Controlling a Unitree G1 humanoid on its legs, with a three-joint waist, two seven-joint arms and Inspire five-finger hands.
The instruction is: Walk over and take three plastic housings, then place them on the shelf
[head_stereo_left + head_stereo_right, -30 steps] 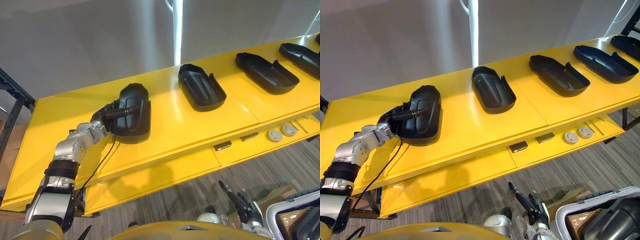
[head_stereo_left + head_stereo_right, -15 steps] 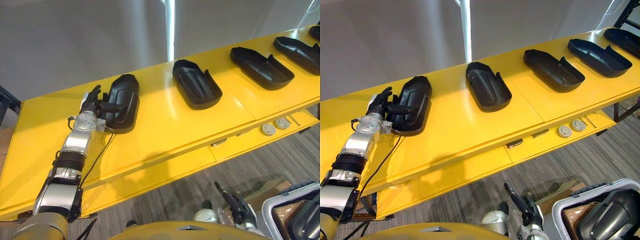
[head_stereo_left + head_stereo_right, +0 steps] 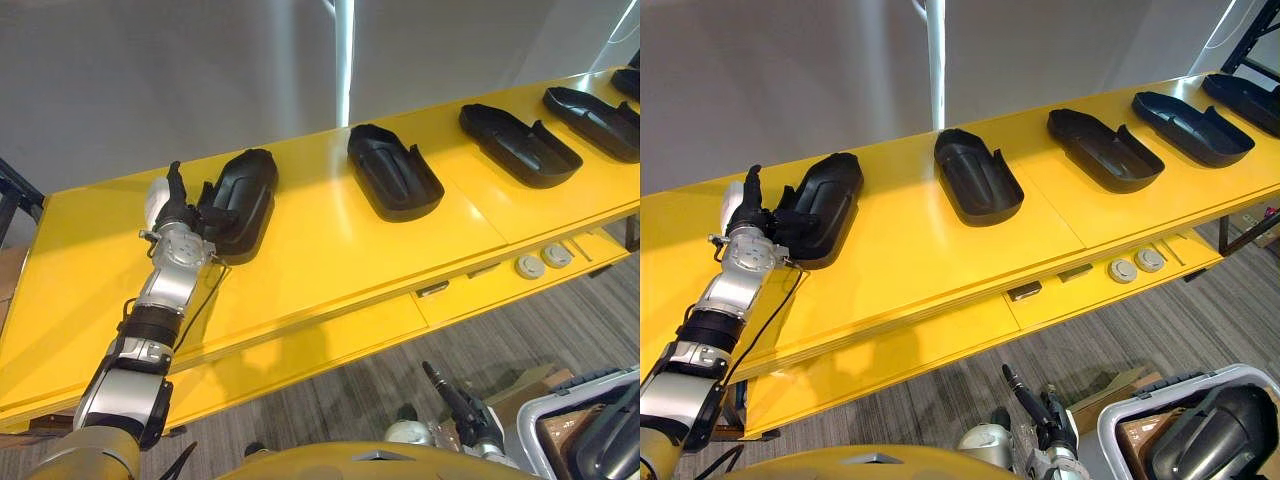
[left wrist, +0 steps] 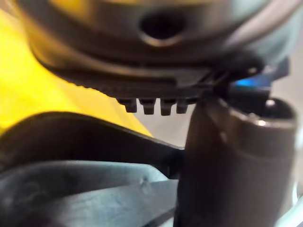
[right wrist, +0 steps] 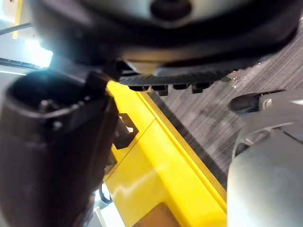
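Right eye view: 5 plastic housings [image 3: 978,178], black, in a row along yellow bench [image 3: 910,250]. L hand [image 3: 748,222] just beside leftmost housing [image 3: 830,200], fingers loose & spread, some touching its edge, not gripping. R hand [image 3: 455,405] low over floor, fingers straight, holding nothing. 2 round discs [image 3: 1124,270] on bench's lower ledge.

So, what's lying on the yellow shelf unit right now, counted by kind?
Black moulded plastic housings, in a row on the top surface: 5
Round grey discs, on the lower yellow ledge: 2
Small dark blocks, on the lower yellow ledge: 2
Total: at least 9
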